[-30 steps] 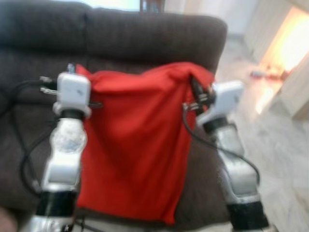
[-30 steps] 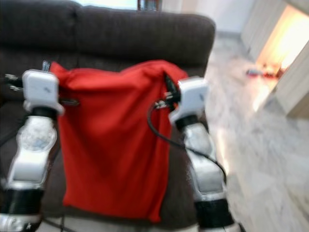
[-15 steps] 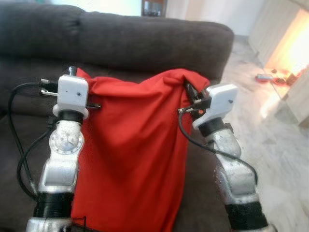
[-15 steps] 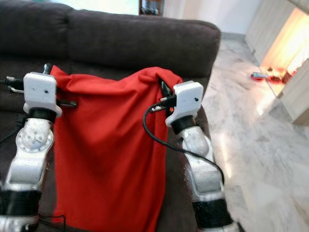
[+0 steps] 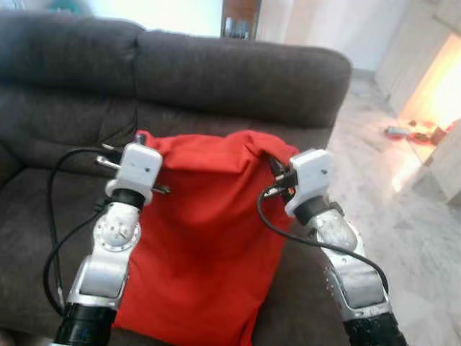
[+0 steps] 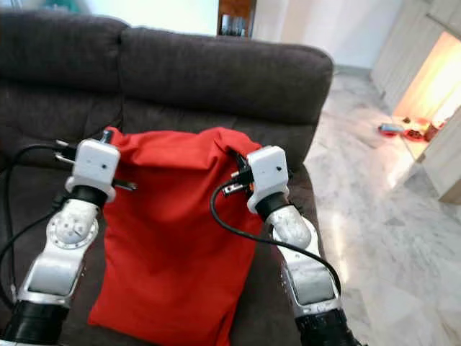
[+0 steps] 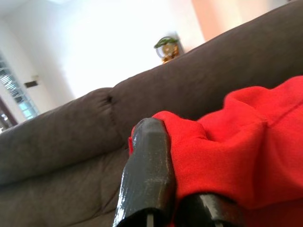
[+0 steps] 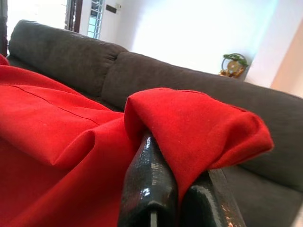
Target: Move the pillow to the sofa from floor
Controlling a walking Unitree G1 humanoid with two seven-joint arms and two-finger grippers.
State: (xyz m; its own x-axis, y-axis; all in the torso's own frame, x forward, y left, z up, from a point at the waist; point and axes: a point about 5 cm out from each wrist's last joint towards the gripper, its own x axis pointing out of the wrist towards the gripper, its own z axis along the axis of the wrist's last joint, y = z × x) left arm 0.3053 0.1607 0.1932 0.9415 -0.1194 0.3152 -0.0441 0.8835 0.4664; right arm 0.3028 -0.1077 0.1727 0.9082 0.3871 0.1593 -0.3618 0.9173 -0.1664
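A red pillow [image 5: 205, 238] hangs by its two top corners over the seat of a dark brown sofa [image 5: 238, 72]. Its lower end rests on the seat cushion. My left gripper [image 5: 139, 138] is shut on the pillow's top left corner, and my right gripper [image 5: 268, 160] is shut on the top right corner. In the left wrist view a black finger [image 7: 149, 175] presses against bunched red cloth [image 7: 227, 156]. In the right wrist view red cloth [image 8: 189, 123] folds over the two black fingers [image 8: 149, 189], with the sofa back [image 8: 71, 52] behind.
The sofa's backrest rises just beyond the pillow. To the right lies a pale marble floor [image 5: 414, 238] with small items [image 5: 407, 133] near a bright doorway. A dark cabinet [image 5: 241, 18] stands behind the sofa.
The view has shifted, showing more of the sofa seat. Both grippers and the pillow have come down and forward, so the pillow's lower end now lies on the seat.
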